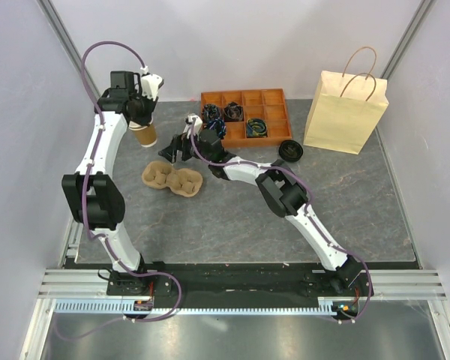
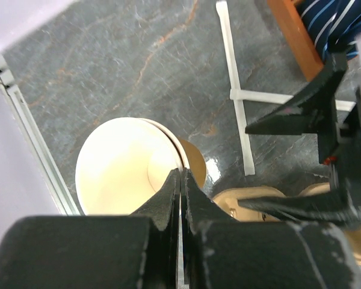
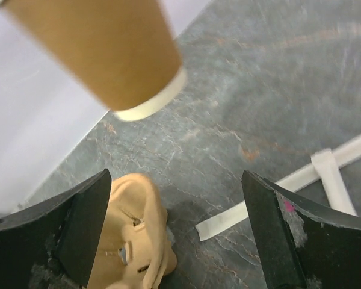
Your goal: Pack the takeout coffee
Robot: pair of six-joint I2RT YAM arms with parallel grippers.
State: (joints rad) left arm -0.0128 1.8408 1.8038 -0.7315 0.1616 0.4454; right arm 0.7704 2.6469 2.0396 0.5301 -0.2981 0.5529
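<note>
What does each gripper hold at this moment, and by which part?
The left gripper pinches the rim of a lidless brown paper cup, with one finger inside it and one outside. The right gripper is open and holds nothing.

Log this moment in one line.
left pincer: shut on lidless paper cup rim | right pincer: open, near cup carrier | black lid: beside paper bag

Browns and creams on a grey marbled table [image 1: 360, 202], rust veins running through it!
Brown kraft cup [image 1: 143, 133], cream inside; tan carrier [image 1: 172, 178]; orange tray [image 1: 240, 94]; pale yellow bag [image 1: 345, 112]; black lid [image 1: 291, 150]; white tape strips [image 2: 234, 90].
</note>
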